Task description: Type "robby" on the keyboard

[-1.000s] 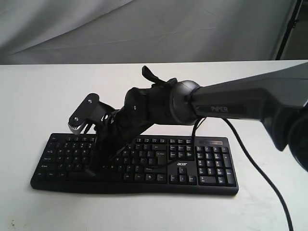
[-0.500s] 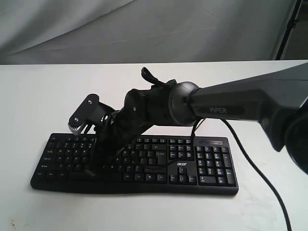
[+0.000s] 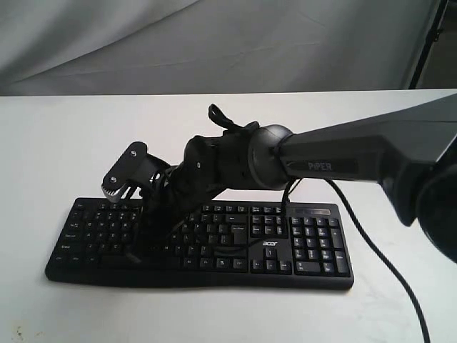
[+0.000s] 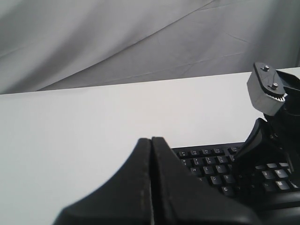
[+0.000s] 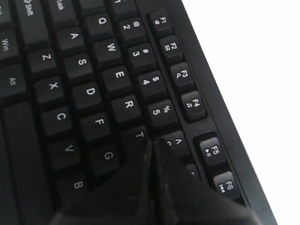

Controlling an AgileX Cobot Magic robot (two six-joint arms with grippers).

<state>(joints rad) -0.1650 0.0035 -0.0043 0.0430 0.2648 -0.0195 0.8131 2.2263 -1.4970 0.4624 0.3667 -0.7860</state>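
The black keyboard (image 3: 300,243) lies on the white table, acer logo toward the front. My right arm reaches across its left half. The right gripper (image 3: 146,237) points down at the keys there, dark against them. In the right wrist view the right gripper (image 5: 154,140) is shut, tips together over the T and 6 keys of the keyboard (image 5: 84,93); whether they touch is unclear. My left gripper (image 4: 151,139) is shut and empty, off the keyboard's (image 4: 211,164) left end, and does not show in the exterior view.
The white table (image 3: 71,143) runs back to a grey cloth backdrop (image 3: 214,43). A thin black cable (image 3: 378,246) trails over the table past the number pad. The right arm's camera mount (image 4: 268,89) stands above the keys in the left wrist view.
The right arm's wrist and forearm have edged slightly to the left; its gripper stays shut over the keyboard's left half.
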